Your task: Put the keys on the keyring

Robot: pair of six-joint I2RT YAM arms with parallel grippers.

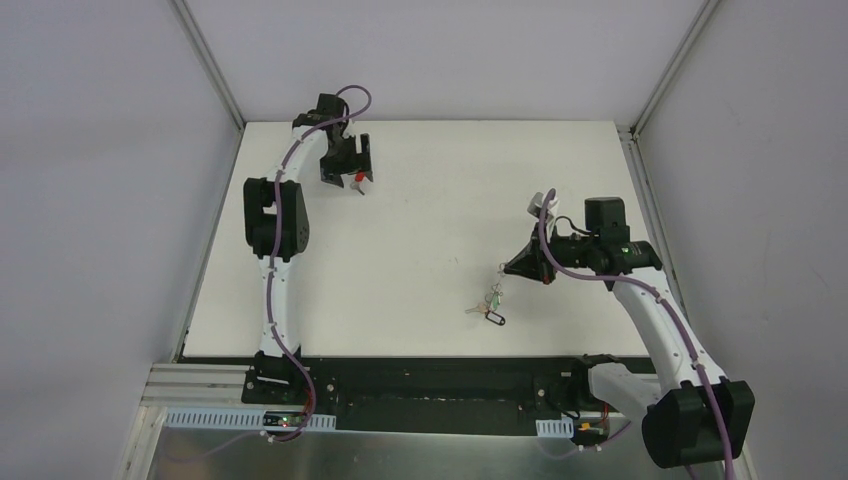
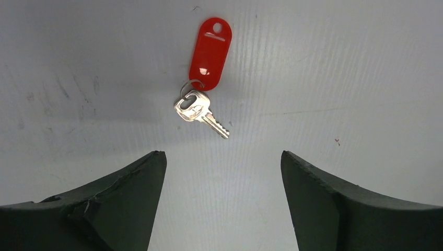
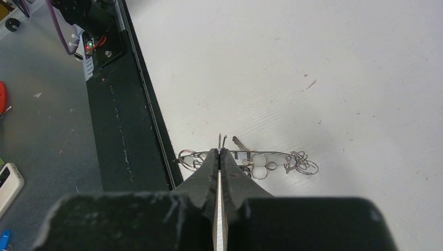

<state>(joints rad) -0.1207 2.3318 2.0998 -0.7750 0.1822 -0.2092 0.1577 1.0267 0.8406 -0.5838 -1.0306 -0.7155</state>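
A silver key with a red tag (image 2: 210, 52) lies flat on the white table, just ahead of my left gripper (image 2: 223, 157), which is open and empty above it. In the top view this key (image 1: 358, 182) is at the back left, under the left gripper (image 1: 350, 165). My right gripper (image 3: 220, 151) is shut on the thin grey keyring (image 3: 271, 154), seen edge-on, with a silver key (image 3: 237, 142) and small loops (image 3: 301, 163) on it. In the top view the right gripper (image 1: 505, 266) holds the ring, and the green- and black-tagged keys (image 1: 491, 305) hang from it.
The black front rail (image 3: 130, 130) of the table runs just left of the held ring. A grey floor with small objects lies beyond it. White walls (image 1: 120, 200) close in the table on three sides.
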